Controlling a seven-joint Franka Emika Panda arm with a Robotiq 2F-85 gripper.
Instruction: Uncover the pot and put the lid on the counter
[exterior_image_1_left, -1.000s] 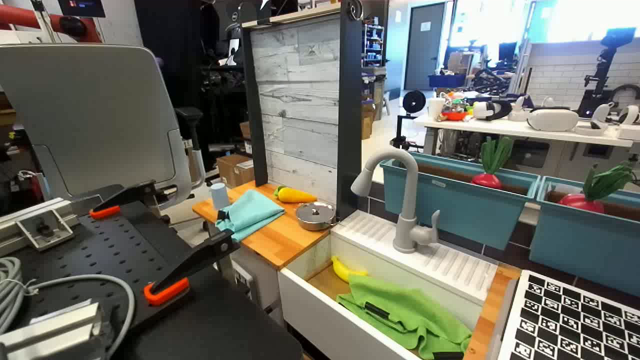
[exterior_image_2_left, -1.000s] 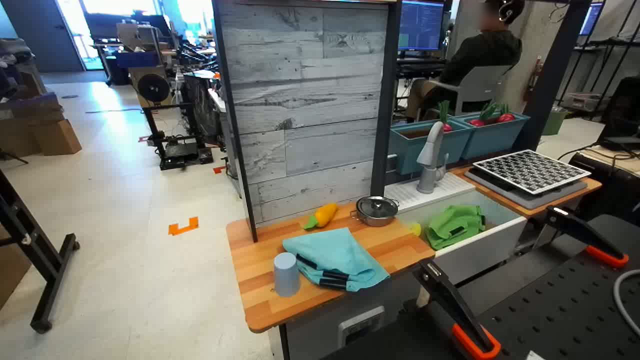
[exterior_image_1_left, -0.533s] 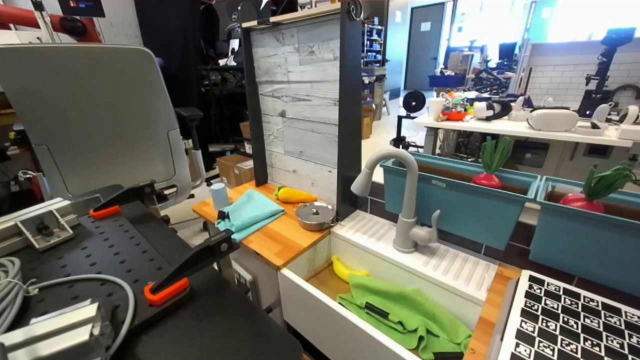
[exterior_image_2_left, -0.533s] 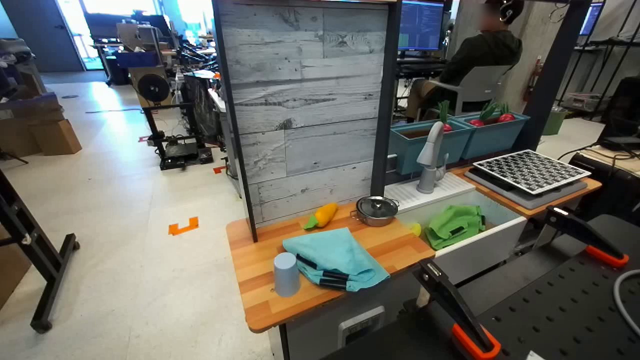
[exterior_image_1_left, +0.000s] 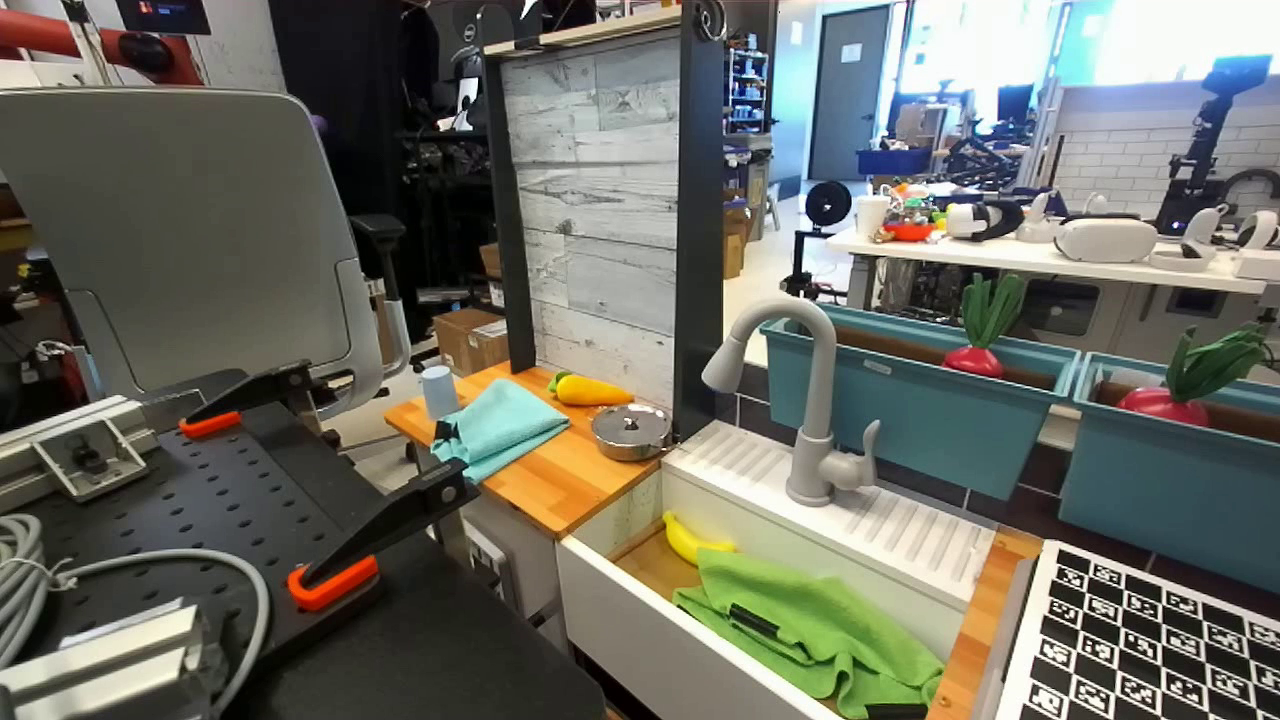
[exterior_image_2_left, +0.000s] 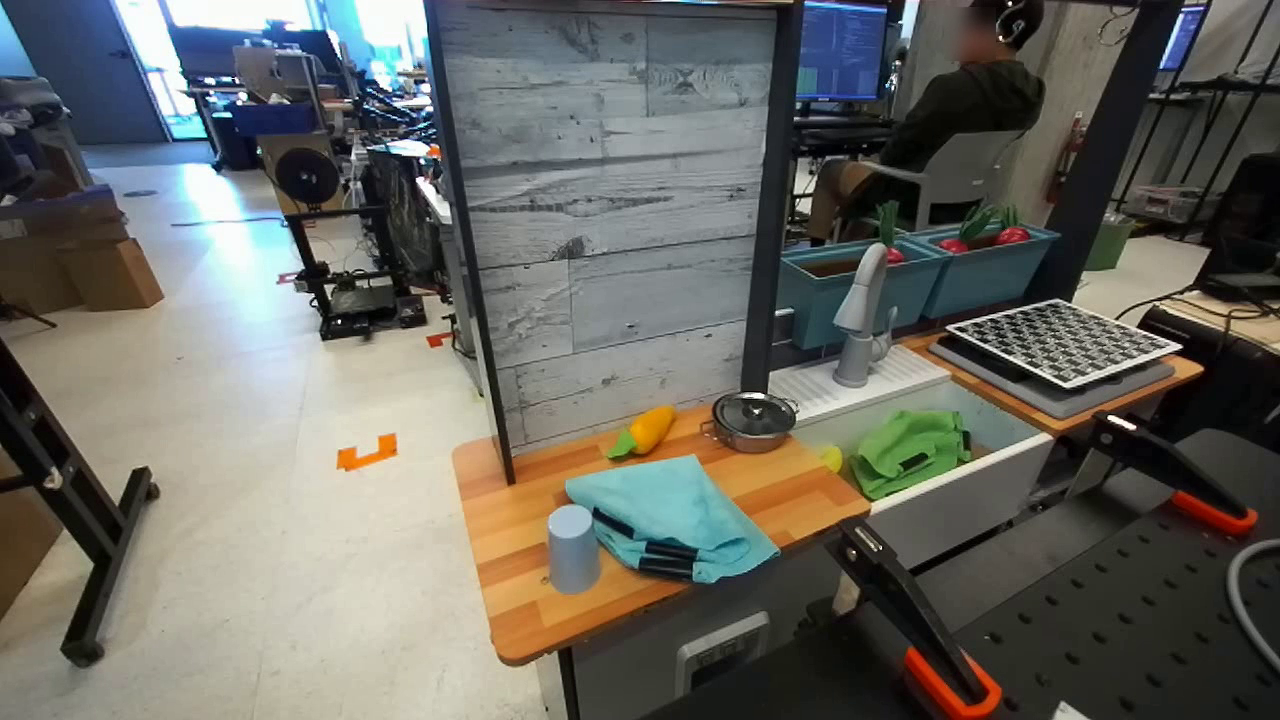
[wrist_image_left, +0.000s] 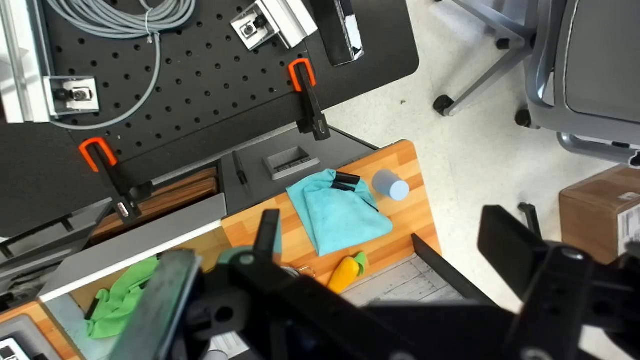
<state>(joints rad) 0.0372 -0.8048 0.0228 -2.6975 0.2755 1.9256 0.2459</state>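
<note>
- Exterior view, far left: cup (exterior_image_2_left: 573, 550), looks upended, on the counter (exterior_image_2_left: 812, 498). Not part of the job.
- Next: blue cloth (exterior_image_2_left: 668, 515), folded, beside the cup; can't tell if touching.
- Then carrot (exterior_image_2_left: 648, 432), green top, lying just beside the pot.
- Then pot (exterior_image_2_left: 752, 440), counter's sink end. Lid (exterior_image_2_left: 735, 408) sits flat on it, knob (exterior_image_2_left: 757, 411) up. Done: nothing as far as shown. Left: everything, i.e. reach, grip knob, lift, set lid down. Counter stretch between blue cloth and sink looks a likely landing spot, my guess.
- Far right: sink (exterior_image_2_left: 960, 505), green cloth (exterior_image_2_left: 905, 455) inside.
- Pincer (wrist_image_left: 382, 220): not in either exterior view. Wrist view has it: fingers (wrist_image_left: 510, 245) spread wide, nothing held.
- Wrist view, left to right: green cloth, then the left-hand finger with the pot mostly hidden behind it (handle (wrist_image_left: 309, 271) peeks out), carrot, blue cloth and cup past that. Lid can't be made out there. Pot well apart from the pincer, down below, off toward that finger, not centred in the gap. Judgement: pincer needs shifting that way and lowering before any grasp.
</note>
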